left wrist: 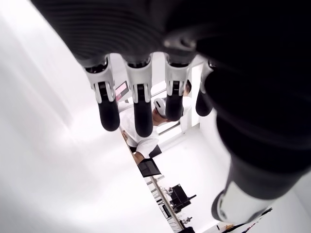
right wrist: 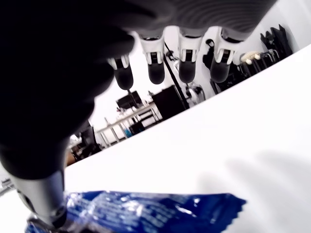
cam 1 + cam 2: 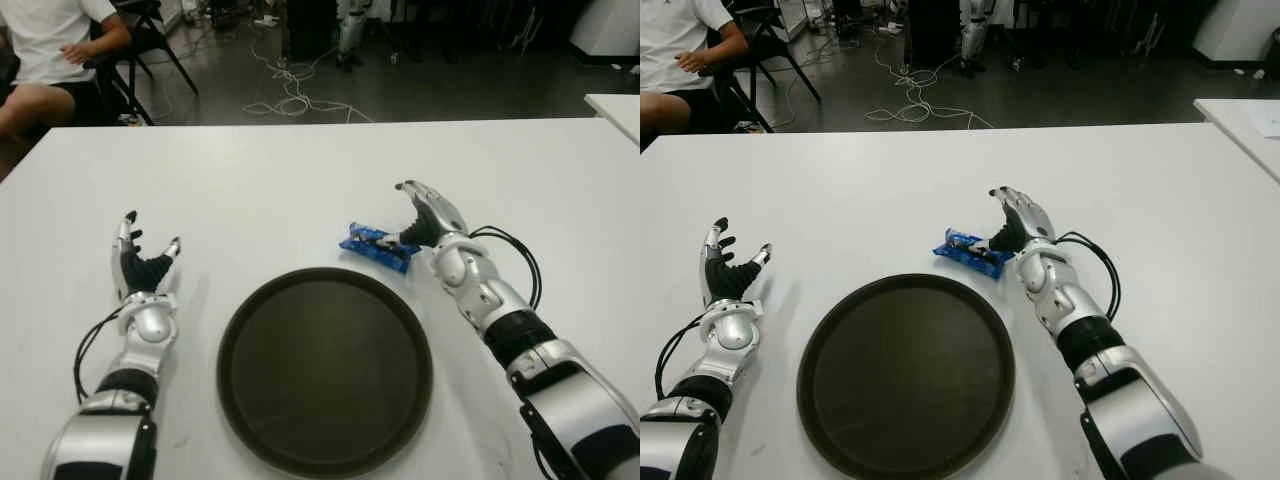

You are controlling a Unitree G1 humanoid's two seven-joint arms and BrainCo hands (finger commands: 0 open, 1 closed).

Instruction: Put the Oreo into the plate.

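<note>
Right hand (image 3: 418,222) at center-right, fingers spread, thumb touching blue Oreo pack (image 3: 377,246), we see pack on table (image 3: 300,170) just above dark plate (image 3: 325,370), left hand (image 3: 143,262) open, lower left.

Glossy crinkled Oreo (image 3: 377,246) wrapper; matt dark plate (image 3: 325,370).

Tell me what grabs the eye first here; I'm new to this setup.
The big dark plate sits empty at the near middle of the white table. Just beyond its far right rim lies the blue Oreo pack, with the right hand open over it. The left hand shows open, left of the plate.
</note>
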